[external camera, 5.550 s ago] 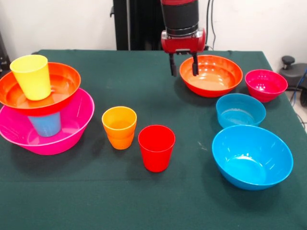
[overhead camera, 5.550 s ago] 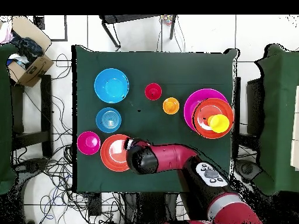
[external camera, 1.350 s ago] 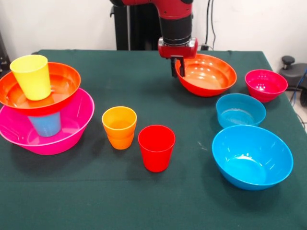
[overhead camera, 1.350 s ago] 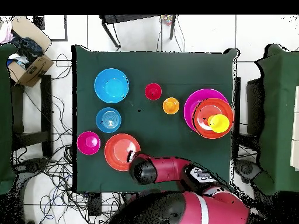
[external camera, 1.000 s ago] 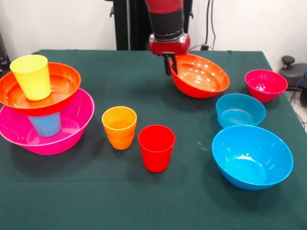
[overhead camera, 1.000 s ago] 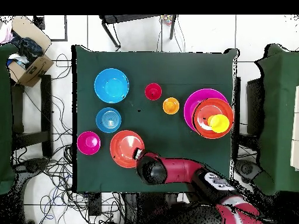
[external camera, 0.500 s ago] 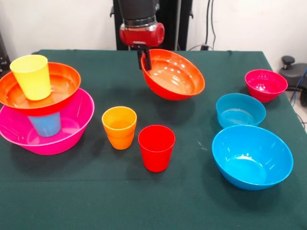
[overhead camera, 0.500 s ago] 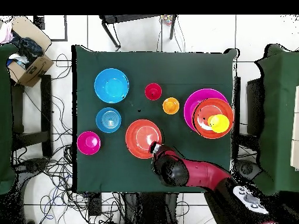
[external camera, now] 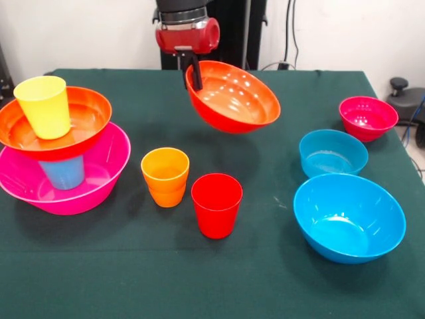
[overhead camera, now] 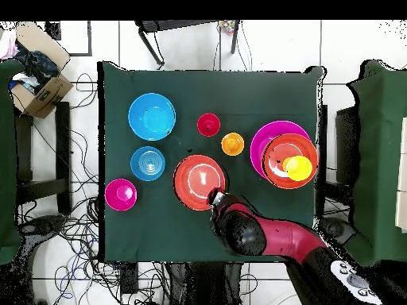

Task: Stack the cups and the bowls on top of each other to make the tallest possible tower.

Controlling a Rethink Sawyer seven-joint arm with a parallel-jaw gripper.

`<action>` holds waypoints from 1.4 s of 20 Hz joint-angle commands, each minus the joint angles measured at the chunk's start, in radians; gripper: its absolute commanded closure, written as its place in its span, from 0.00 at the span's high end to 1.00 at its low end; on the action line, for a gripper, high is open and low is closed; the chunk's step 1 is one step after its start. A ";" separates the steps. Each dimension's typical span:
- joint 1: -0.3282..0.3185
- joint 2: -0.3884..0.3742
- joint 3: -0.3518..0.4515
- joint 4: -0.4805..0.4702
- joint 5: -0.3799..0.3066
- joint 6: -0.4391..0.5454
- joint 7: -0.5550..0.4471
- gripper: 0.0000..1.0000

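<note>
My gripper (external camera: 192, 74) (overhead camera: 213, 195) is shut on the rim of an orange-red bowl (external camera: 232, 98) (overhead camera: 199, 182), which hangs tilted above the table's middle. At the left of the front view stands the tower: a large pink bowl (external camera: 99, 178) (overhead camera: 270, 131) holding a light blue cup (external camera: 64, 173), then a second orange-red bowl (external camera: 86, 113) (overhead camera: 280, 151) with a yellow cup (external camera: 44, 106) (overhead camera: 299, 167) in it. An orange cup (external camera: 165, 176) (overhead camera: 232, 144) and a red cup (external camera: 216, 205) (overhead camera: 208, 124) stand loose in front.
At the right of the front view sit a small magenta bowl (external camera: 367, 117) (overhead camera: 120, 194), a small blue bowl (external camera: 332, 153) (overhead camera: 147, 163) and a large blue bowl (external camera: 349, 217) (overhead camera: 152, 116). A cardboard box (overhead camera: 36, 79) and cables lie on the floor beside the table.
The gripper closed on the orange-red bowl's rim, lifted it off the table and carried it leftwards in the front view, towards the tower. Everything else stayed put.
</note>
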 commanded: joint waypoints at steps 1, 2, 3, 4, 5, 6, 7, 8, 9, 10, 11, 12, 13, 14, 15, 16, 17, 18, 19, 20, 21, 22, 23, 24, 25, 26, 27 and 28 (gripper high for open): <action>-0.039 -0.025 0.174 0.092 0.051 -0.062 0.170 0.00; -0.057 -0.042 0.197 0.105 0.055 -0.068 0.175 0.00; -0.053 -0.071 0.187 0.110 0.062 -0.054 0.174 0.00; -0.061 -0.103 0.191 0.124 0.070 -0.035 0.171 0.00; -0.067 -0.127 0.190 0.135 0.073 -0.042 0.178 0.00; -0.069 -0.151 0.183 0.144 0.077 -0.043 0.183 0.00; -0.080 -0.167 0.191 0.152 0.078 -0.052 0.186 0.00; -0.087 -0.176 0.189 0.154 0.076 -0.061 0.185 0.00; -0.101 -0.182 0.202 0.158 0.079 -0.060 0.184 0.00; -0.115 -0.189 0.215 0.163 0.083 -0.060 0.183 0.00; -0.121 -0.200 0.217 0.165 0.089 -0.051 0.181 0.00; -0.131 -0.206 0.221 0.166 0.092 -0.050 0.178 0.00; -0.153 -0.215 0.239 0.172 0.094 -0.049 0.176 0.00; -0.175 -0.223 0.257 0.177 0.096 -0.049 0.174 0.00; -0.196 -0.236 0.274 0.183 0.099 -0.047 0.173 0.00; -0.230 -0.256 0.303 0.199 0.104 -0.047 0.176 0.00; -0.259 -0.274 0.332 0.211 0.110 -0.051 0.183 0.00; -0.287 -0.294 0.360 0.224 0.118 -0.046 0.185 0.00; -0.311 -0.305 0.385 0.233 0.124 -0.048 0.190 0.00; -0.340 -0.315 0.421 0.246 0.132 -0.056 0.199 0.00; -0.359 -0.315 0.444 0.252 0.137 -0.065 0.206 0.00; -0.382 -0.317 0.471 0.261 0.143 -0.074 0.213 0.00; -0.409 -0.304 0.509 0.272 0.148 -0.099 0.229 0.00; -0.435 -0.292 0.548 0.283 0.154 -0.125 0.245 0.00; -0.445 -0.283 0.560 0.289 0.155 -0.141 0.251 0.00; -0.461 -0.284 0.582 0.299 0.159 -0.149 0.255 0.00; -0.463 -0.286 0.585 0.303 0.162 -0.154 0.256 0.00; -0.473 -0.289 0.601 0.308 0.169 -0.157 0.259 0.00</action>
